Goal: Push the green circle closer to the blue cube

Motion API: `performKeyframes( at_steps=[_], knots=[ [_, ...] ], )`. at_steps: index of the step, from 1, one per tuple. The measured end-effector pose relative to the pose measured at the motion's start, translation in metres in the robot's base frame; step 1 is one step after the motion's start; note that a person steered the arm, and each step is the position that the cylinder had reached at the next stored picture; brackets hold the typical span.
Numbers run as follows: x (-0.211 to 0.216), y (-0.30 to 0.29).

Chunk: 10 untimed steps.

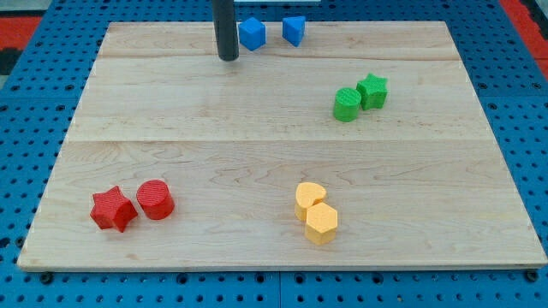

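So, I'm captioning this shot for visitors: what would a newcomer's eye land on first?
Probably the dark rod at the view's top, my tip resting just left of two blue blocks. Next come colour pairs on the pale wooden board: green circle touching a green star right, red pair bottom left, yellow pair bottom centre.

The rod (226,26) is cut off by the view's top edge, so only its lower part shows. It hides a little of the left edge of the blue block (252,33) at 3 o'clock from it, whose exact shape is hard to tell.
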State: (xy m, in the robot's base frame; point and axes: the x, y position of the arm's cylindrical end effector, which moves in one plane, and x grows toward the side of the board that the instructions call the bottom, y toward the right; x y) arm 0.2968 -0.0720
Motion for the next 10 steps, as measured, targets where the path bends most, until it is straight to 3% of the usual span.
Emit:
performKeyframes(
  at_steps=[2,3,4,6,7,8,10],
  knots=[
    [0.132,0.11],
    [0.152,0.196],
    [0.124,0.237],
    [0.1,0.112],
    [0.07,0.104],
    [0.03,0.104],
    [0.025,0.182]
  ],
)
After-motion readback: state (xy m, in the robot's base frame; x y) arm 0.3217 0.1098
